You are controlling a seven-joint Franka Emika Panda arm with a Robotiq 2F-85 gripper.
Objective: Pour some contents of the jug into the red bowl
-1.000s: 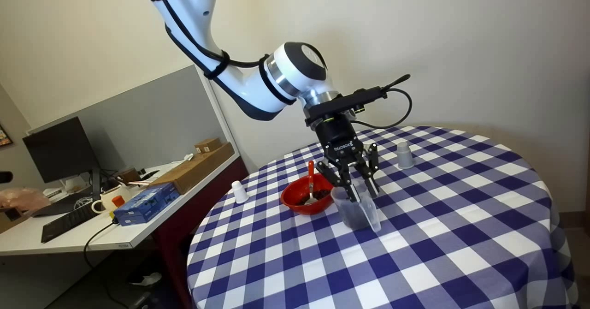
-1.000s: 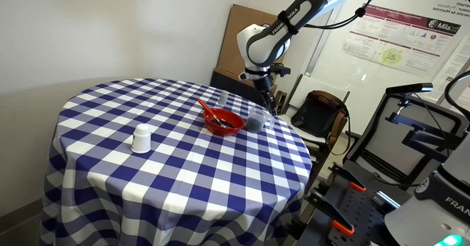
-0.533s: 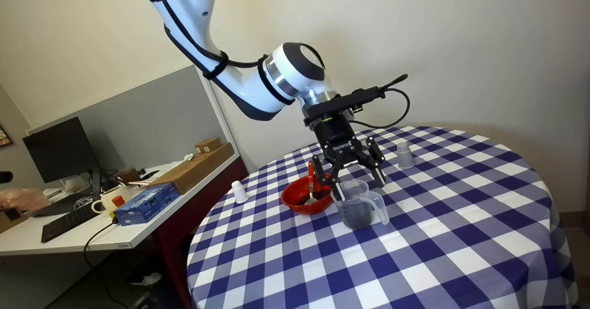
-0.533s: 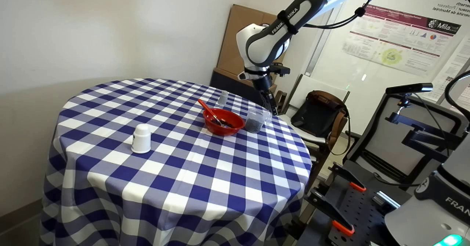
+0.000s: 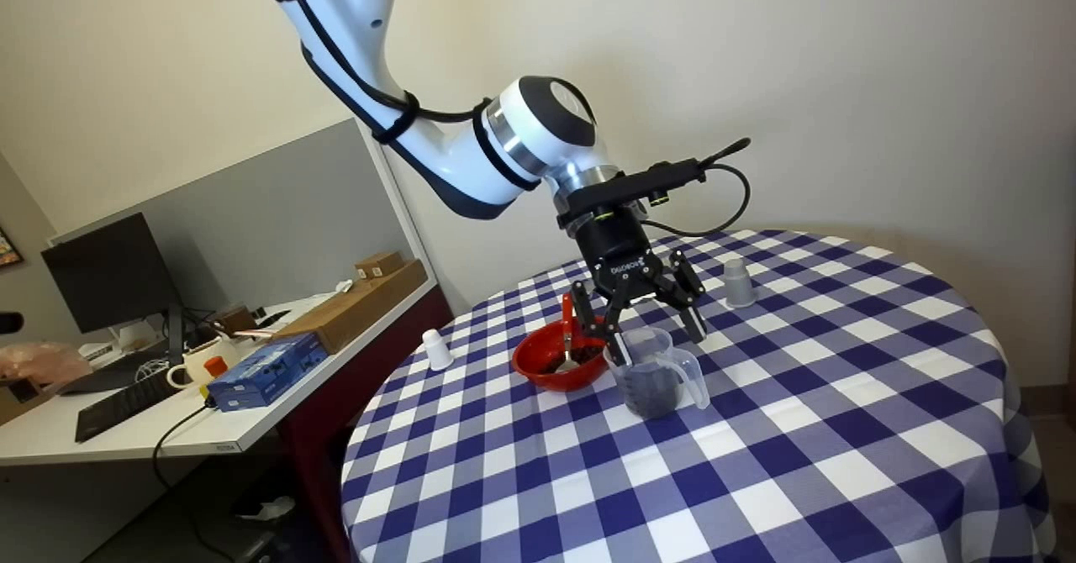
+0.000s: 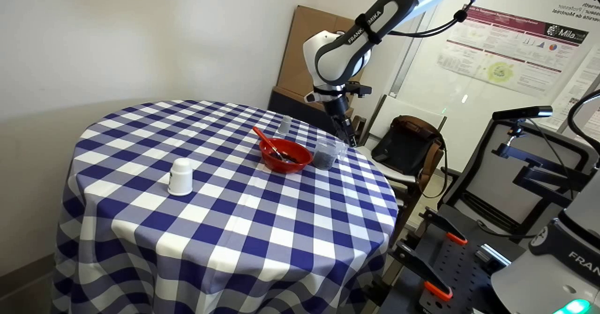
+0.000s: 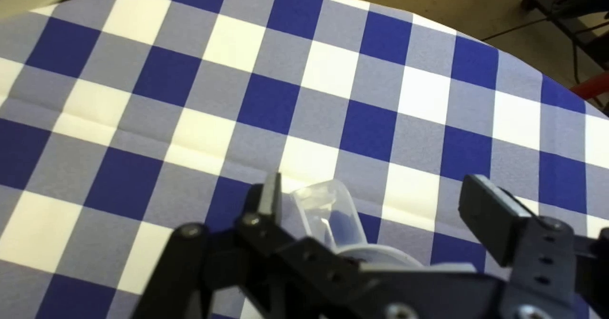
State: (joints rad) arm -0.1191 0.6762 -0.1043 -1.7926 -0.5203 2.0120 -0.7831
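The clear jug (image 5: 651, 391) stands upright on the checked tablecloth, holding dark contents in its lower part. In the wrist view its handle (image 7: 335, 214) points away from the camera, between the spread fingers and nearer the left one, touching neither as far as I can see; most of the jug's body is hidden behind the gripper. My gripper (image 5: 657, 339) is open just above the jug, holding nothing. Close beside the jug is the red bowl (image 5: 559, 381), with some dark bits inside; it is out of the wrist view. Both exterior views show jug (image 6: 324, 158) and bowl (image 6: 283, 168).
A utensil with a red handle (image 5: 567, 318) leans in the bowl. On the table there are also a white cup (image 5: 437, 349) and a greyish upturned cup (image 5: 739, 284). The table's rounded edge (image 7: 414, 16) shows in the wrist view.
The gripper has opened wide and let go of the jug's handle. The jug has settled upright, its handle swinging slightly around. The arm has hardly moved.
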